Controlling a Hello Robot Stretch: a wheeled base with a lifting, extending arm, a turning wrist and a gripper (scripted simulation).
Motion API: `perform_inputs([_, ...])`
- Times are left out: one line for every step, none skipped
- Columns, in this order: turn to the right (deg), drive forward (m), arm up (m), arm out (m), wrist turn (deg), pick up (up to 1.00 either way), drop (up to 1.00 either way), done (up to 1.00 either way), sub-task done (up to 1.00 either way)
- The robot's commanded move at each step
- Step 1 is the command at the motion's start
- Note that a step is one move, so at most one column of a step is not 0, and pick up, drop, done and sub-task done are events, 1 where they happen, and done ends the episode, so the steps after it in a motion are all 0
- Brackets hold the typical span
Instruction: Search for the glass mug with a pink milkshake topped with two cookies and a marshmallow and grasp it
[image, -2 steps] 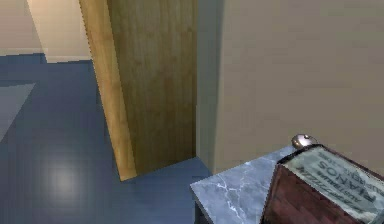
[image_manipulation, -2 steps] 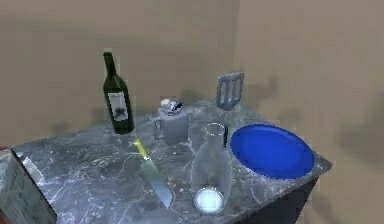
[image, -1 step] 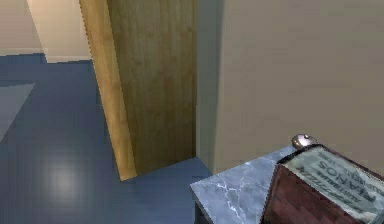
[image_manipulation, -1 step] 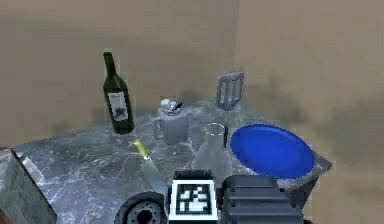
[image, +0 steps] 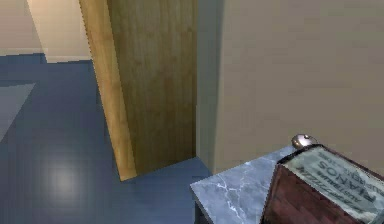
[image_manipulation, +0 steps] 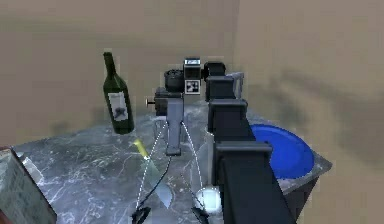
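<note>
A grey marble tabletop (image_manipulation: 90, 165) stands against beige walls. The dark arm (image_manipulation: 240, 160) reaches out over it, with a blue bowl (image_manipulation: 290, 150) just beside it on the arm side view's right and a green bottle (image_manipulation: 117, 95) upright to its left. The gripper (image_manipulation: 162, 100) sits near the bottle. I cannot tell how its fingers are set or whether it holds anything. A small white round thing (image_manipulation: 208, 200) touching the arm's left side, beside the gripper's right fingertip, may be the mug's topping.

Bottle (image_manipulation: 117, 95) left of bowl (image_manipulation: 287, 152) on table (image_manipulation: 85, 168)
</note>
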Motion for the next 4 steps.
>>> perform_inputs([0.0, 0.0, 0.0, 0.0, 45.0, 0.0, 0.0, 0.0, 0.0])
perform_inputs([0.0, 0.0, 0.0, 0.0, 45.0, 0.0, 0.0, 0.0, 0.0])
perform_inputs([0.0, 0.0, 0.0, 0.0, 45.0, 0.0, 0.0, 0.0, 0.0])
perform_inputs([0.0, 0.0, 0.0, 0.0, 27.0, 0.0, 0.0, 0.0, 0.0])
